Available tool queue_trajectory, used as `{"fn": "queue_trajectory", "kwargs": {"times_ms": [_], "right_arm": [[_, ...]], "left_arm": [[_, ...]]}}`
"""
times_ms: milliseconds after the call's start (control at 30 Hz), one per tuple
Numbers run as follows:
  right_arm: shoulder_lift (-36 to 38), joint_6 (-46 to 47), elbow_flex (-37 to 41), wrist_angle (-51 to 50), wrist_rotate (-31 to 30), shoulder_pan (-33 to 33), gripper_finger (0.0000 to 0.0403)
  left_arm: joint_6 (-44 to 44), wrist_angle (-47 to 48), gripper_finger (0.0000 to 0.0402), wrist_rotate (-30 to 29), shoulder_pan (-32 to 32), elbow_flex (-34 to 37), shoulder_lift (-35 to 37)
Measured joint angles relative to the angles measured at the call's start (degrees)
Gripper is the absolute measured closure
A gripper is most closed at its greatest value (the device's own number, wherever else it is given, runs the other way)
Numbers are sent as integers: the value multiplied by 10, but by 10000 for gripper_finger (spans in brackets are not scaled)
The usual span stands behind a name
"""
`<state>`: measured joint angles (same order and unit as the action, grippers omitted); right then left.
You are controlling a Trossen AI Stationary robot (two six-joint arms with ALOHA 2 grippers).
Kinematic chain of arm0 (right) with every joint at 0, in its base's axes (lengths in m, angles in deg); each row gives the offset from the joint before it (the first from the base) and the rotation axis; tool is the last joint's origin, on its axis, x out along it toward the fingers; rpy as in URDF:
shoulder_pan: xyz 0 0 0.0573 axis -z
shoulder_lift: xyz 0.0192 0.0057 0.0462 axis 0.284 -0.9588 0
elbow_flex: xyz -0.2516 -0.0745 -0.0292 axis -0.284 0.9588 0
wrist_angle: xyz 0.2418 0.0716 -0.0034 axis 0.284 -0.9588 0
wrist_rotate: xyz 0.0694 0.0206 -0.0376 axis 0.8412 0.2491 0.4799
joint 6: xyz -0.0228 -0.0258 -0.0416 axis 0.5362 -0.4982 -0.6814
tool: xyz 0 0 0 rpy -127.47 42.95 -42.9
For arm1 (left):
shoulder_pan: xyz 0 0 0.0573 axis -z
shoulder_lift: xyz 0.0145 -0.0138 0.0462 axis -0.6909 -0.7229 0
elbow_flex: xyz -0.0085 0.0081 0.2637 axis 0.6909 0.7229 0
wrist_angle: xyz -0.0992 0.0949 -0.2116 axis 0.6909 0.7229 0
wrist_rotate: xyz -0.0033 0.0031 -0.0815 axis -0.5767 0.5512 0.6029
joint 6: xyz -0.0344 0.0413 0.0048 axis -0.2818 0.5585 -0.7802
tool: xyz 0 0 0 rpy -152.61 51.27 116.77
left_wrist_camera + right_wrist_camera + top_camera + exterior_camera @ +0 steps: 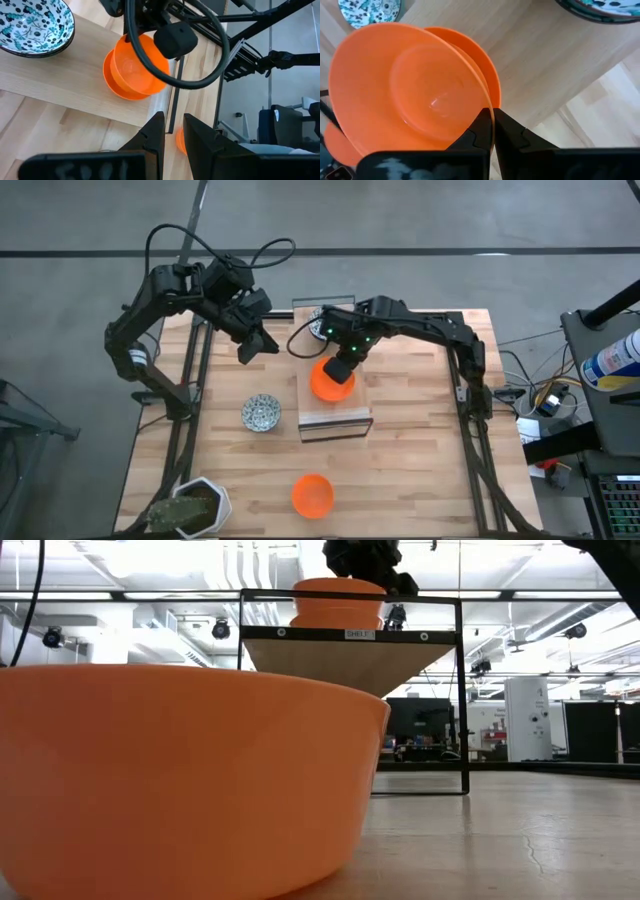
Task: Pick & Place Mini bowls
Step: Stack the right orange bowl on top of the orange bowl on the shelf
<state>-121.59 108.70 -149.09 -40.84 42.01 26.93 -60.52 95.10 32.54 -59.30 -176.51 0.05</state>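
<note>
A bright orange mini bowl is over the wooden shelf, above a second orange bowl that stands on the shelf top. My right gripper is shut on the upper bowl. A blue-patterned bowl sits at the shelf's far end, partly hidden by the right arm. Another blue-patterned bowl and a third orange bowl stand on the table. My left gripper hovers left of the shelf, slightly open and holding nothing. My right gripper pinches the upper orange bowl's rim, one finger inside the bowl and one outside. The fingers come from above, pointing down. The bowl sits tilted and off-centre over the second orange bowl; whether it rests in it I cannot tell.
A white angular pot with a green plant stands at the table's near left corner. The shelf has a thin black frame and a clear wall. The near orange bowl fills the low view. Bare wood lies right of the shelf.
</note>
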Motion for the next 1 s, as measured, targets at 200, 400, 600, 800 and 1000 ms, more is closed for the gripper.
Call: {"fn": "queue_trajectory", "kwargs": {"times_ms": [200, 400, 600, 800, 1000], "right_arm": [[0, 2, 12, 10, -1, 5, 394], [0, 0, 21, 13, -2, 4, 394], [0, -6, 22, 17, -2, 5, 394], [0, -9, 22, 28, -1, 5, 367], [0, -9, 22, 30, -2, 5, 311]], "left_arm": [[0, 0, 339, 0, 0, 0, 0], [0, 0, 339, 0, 0, 0, 0], [0, 0, 339, 0, 0, 0, 0], [0, -1, 339, 0, 0, 0, 0], [1, -1, 339, 0, 0, 0, 0]]}}
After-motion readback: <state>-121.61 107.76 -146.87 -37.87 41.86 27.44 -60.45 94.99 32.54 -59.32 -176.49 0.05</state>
